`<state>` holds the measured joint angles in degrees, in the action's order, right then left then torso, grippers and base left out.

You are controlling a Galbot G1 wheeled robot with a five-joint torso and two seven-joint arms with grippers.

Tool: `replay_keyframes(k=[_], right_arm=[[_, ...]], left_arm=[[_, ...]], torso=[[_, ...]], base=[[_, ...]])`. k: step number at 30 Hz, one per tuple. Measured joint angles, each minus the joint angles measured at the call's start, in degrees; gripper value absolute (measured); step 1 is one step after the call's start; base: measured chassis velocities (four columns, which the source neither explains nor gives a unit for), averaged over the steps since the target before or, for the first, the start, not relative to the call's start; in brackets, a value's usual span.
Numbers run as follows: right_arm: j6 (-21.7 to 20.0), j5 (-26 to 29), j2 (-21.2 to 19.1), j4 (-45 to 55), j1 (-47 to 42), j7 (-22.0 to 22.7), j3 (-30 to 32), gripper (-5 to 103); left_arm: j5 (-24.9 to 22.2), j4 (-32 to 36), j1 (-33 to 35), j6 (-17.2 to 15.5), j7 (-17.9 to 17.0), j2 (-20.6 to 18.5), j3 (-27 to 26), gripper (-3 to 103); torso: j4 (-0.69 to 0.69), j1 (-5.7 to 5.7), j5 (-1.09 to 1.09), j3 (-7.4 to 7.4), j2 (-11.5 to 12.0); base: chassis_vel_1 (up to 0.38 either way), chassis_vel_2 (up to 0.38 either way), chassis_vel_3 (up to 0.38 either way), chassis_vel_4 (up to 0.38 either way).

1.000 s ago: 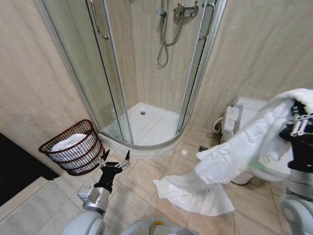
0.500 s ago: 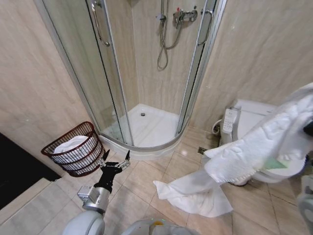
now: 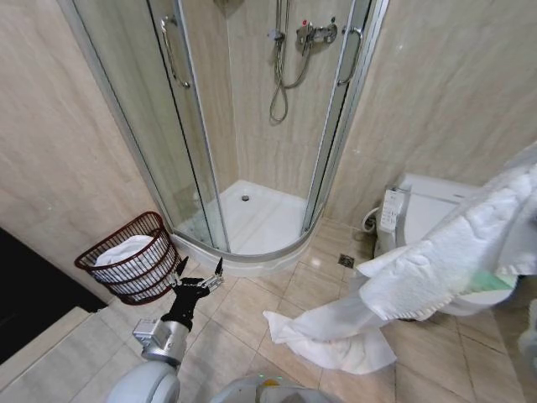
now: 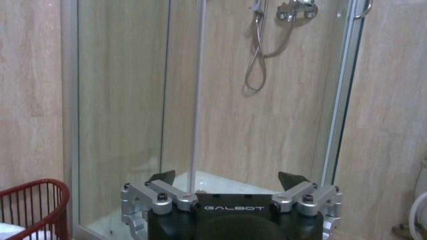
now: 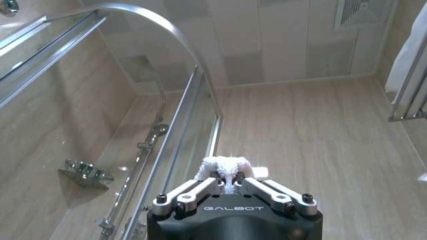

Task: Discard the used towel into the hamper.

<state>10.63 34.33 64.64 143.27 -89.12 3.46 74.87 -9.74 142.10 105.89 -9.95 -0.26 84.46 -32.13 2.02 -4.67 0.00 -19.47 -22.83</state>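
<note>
Head view: left pincer [image 3: 199, 275] low, fingers spread wide, holding nothing, just beside hamper [image 3: 127, 267] on floor by shower door. White towel [image 3: 436, 264] hangs at right, lower end trailing on floor tiles near toilet [image 3: 428, 206].
Left wrist view: hamper rim [image 4: 40, 187], pincer agape.
Right wrist view: right pincer [image 5: 230, 184] clamped on towel tuft.

left hand [image 3: 198, 274] open, right hand [image 5: 227, 182] clamped

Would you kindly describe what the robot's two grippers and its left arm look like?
Left gripper: black body lettered GALBOT, silver bolted linkages, dark pointed fingertips. Its arm is black, then silver-grey toward a rounded grey shoulder. Right gripper: the same black GALBOT body and silver linkages.
</note>
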Motion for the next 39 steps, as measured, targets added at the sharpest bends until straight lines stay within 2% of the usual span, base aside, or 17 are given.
replay_keyframes(k=[7,17,29,39], right_arm=[[0.26,0.3,0.09,-0.02,0.69,0.01,0.63,2],[-0.6,1.01,-3.7,-0.02,4.51,0.01,0.94,2],[-0.6,2.56,-2.87,-0.02,4.37,0.21,0.39,2],[-0.58,0.64,-0.39,-0.03,3.64,-0.23,-3.27,2]], left_arm=[[0.0,0.0,0.0,0.0,0.0,0.0,0.0,100],[0.0,0.0,0.0,0.0,0.0,0.0,0.0,100],[0.0,0.0,0.0,0.0,0.0,0.0,0.0,100],[0.0,0.0,0.0,0.0,0.0,0.0,0.0,100]], torso=[[-0.01,-0.62,0.0,-1.0,-1.62],[0.0,-1.6,0.0,-2.4,-4.01],[0.0,-2.61,0.0,-4.03,-6.64],[0.0,-3.64,-0.02,-5.54,-9.21]], base=[[0.0,0.0,0.0,0.0],[0.0,0.0,0.0,0.0],[0.0,0.0,0.0,0.0],[0.0,0.0,0.0,0.0]])
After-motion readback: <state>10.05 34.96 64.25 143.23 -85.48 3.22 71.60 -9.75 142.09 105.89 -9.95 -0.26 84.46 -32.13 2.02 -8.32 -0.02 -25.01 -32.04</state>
